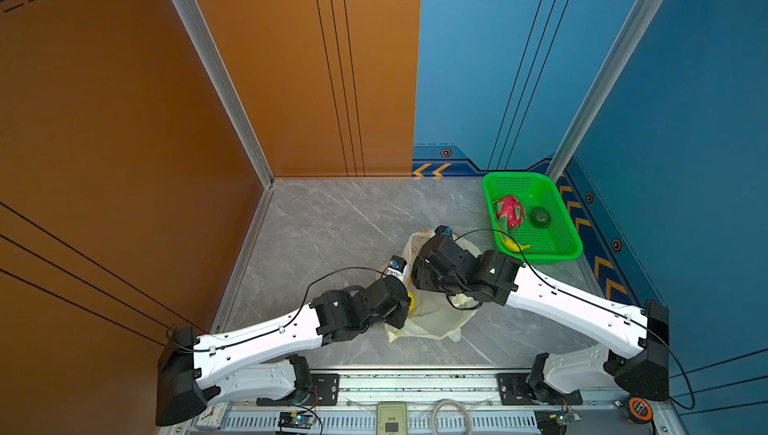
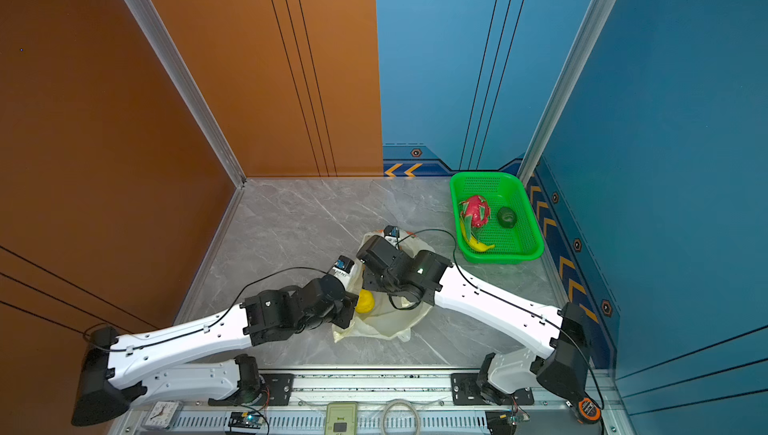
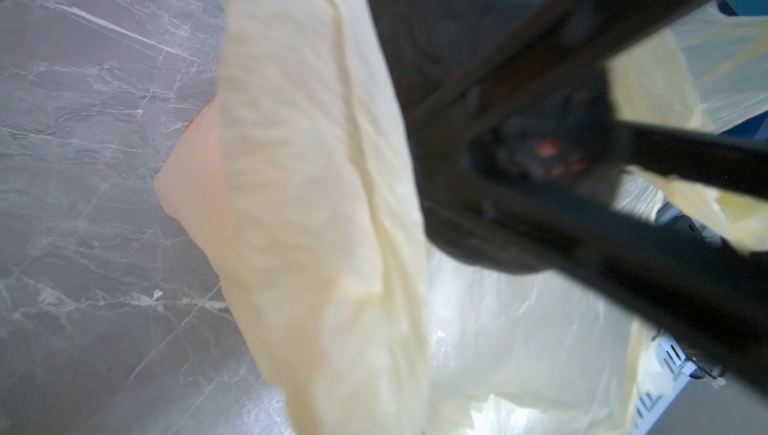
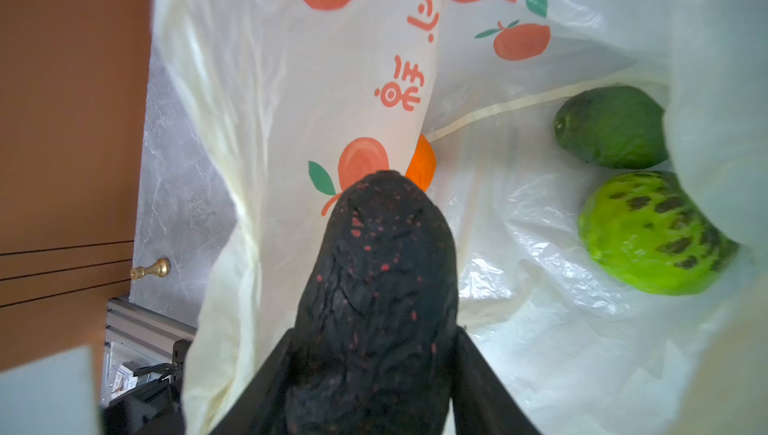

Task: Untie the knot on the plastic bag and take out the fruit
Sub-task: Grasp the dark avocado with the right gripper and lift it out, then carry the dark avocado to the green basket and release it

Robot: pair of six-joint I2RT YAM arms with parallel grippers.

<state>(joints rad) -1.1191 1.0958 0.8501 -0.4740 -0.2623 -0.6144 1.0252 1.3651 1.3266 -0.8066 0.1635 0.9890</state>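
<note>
Pinching plastic bag (image 1: pixel 432 320) on marble table (image 1: pixel 332 225) by orange wall (image 1: pixel 124 121), left hand (image 1: pixel 402 283) faces right hand (image 4: pixel 374 329) clasping fruit (image 4: pixel 382 254).

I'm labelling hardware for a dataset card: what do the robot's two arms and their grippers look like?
Both the left arm and the right arm have white moulded shells between bulky black joint housings, with a thin black cable clipped along each. The right gripper shows matte black fingers; the left gripper looks black too, blurred.
</note>
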